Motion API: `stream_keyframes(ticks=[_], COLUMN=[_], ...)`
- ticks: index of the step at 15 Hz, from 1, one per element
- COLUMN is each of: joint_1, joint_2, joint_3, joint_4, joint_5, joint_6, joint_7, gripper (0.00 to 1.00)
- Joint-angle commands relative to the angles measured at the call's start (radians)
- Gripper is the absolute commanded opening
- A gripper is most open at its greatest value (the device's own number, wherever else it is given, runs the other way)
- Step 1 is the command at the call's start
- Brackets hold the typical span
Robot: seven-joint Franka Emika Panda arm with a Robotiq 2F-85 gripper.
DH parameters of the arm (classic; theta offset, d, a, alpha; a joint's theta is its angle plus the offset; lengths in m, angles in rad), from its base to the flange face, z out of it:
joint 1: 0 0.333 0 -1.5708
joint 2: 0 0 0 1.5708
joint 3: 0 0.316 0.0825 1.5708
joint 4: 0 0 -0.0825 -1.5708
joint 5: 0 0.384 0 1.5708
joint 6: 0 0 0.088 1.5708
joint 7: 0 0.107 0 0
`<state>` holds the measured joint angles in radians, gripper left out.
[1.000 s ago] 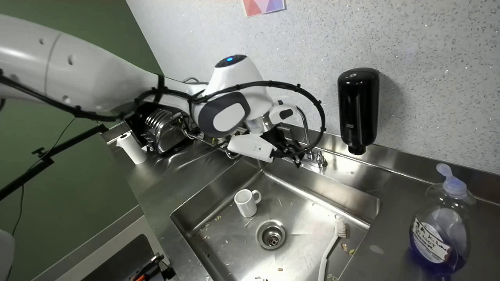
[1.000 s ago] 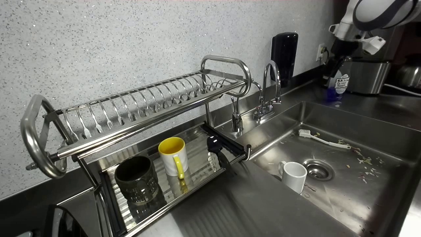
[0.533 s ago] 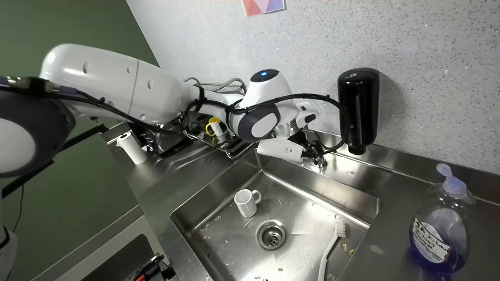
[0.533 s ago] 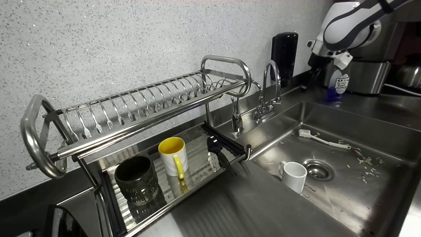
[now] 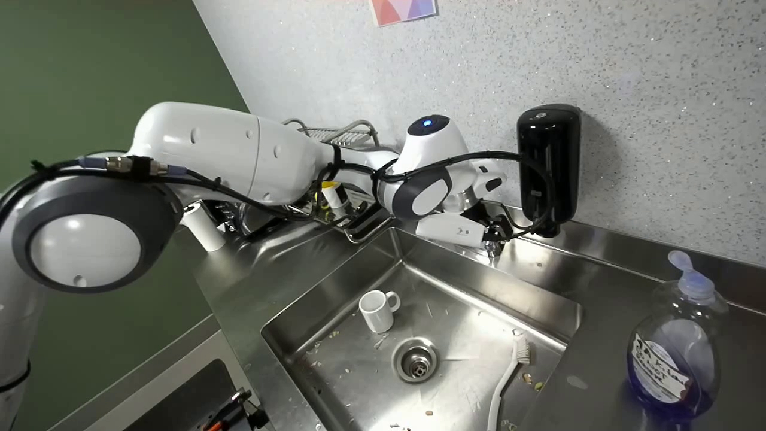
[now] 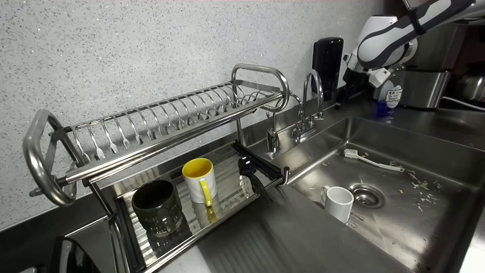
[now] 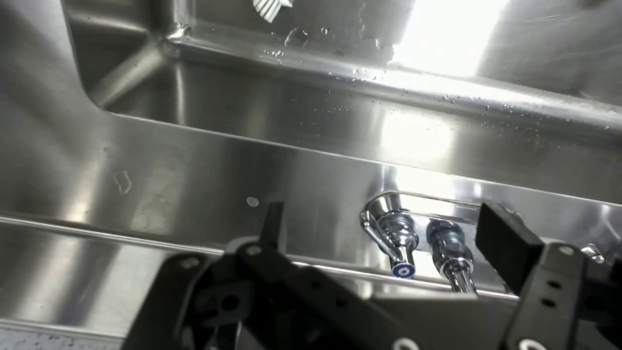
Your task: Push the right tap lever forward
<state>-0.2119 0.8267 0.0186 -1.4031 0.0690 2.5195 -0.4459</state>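
Note:
In the wrist view, the right tap lever (image 7: 381,238) is a short chrome lever beside a blue-capped handle post. It also shows in an exterior view (image 6: 319,118), pointing outward from the tap base. My gripper (image 7: 384,221) is open and empty. In the wrist view its two black fingers appear on either side of the lever and the spout base (image 7: 449,243), apart from the lever. In an exterior view the gripper (image 5: 497,230) is right at the tap and partly covers it. In an exterior view the gripper (image 6: 338,102) hangs to the right of the tall spout (image 6: 320,89). The left-hand lever is hidden in the wrist view.
A black dispenser (image 5: 549,167) hangs on the wall close to the wrist. A white mug (image 5: 377,312) and a white brush (image 5: 505,377) lie in the sink (image 5: 467,383). A soap bottle (image 5: 676,353) stands on the counter. A metal dish rack (image 6: 174,132) stands beside the sink.
The arm has moved rightward and slightly down to the tap in one exterior view, and leftward toward the spout in the other. The mug, brush and tap look unmoved.

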Motion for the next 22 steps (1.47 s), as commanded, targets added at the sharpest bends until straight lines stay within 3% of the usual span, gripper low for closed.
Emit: stream_keyframes(ticks=[1,2,3,5,13,22], joint_1=[-0.012,-0.012,-0.010,0.000,0.006,0.006], joint_2=[0.000,0.000,0.012,0.029,0.136,0.263], joint_3=[0.016,0.016,0.019,0.018,0.036,0.035], joint_4=[0.004,0.005,0.022,0.040,0.136,0.299], joint_5=[-0.019,-0.019,-0.018,-0.022,-0.020,-0.025], joint_6=[-0.002,-0.003,-0.009,-0.015,0.044,0.045], joint_7=[0.010,0.010,0.014,0.027,0.031,0.046], gripper=[1.00,1.00,0.75,0.66,0.03,0.00])
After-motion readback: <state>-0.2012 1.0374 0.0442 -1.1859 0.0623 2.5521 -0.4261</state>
